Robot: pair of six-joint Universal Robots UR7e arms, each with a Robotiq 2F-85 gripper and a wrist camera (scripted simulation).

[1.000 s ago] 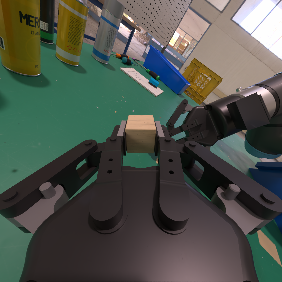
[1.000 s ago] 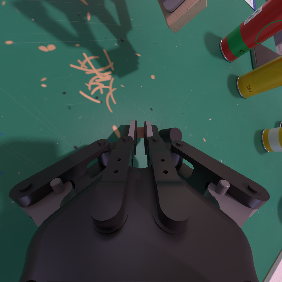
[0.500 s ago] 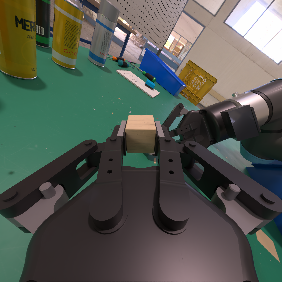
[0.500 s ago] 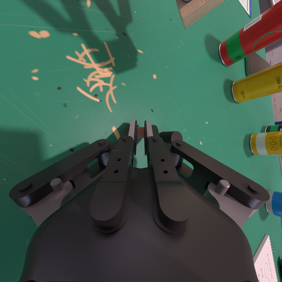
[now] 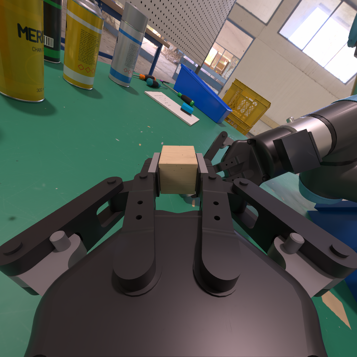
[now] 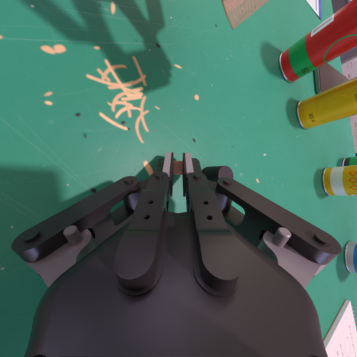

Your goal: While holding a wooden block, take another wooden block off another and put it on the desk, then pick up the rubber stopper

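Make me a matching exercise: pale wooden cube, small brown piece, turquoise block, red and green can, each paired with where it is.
Things:
1. pale wooden cube
2. small brown piece
3. turquoise block
4. red and green can

Places:
A. on the white notepad
B. pinched in the right gripper
C. upright on the green desk
D. clamped in the left gripper

Pairs: 1-D, 2-B, 3-A, 4-C

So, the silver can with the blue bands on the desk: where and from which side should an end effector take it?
Take the silver can at the middle of its straight round body, fingers level, coming from the open desk in front. It stands upright; the yellow can is close beside it, and screwdrivers lie to its right.
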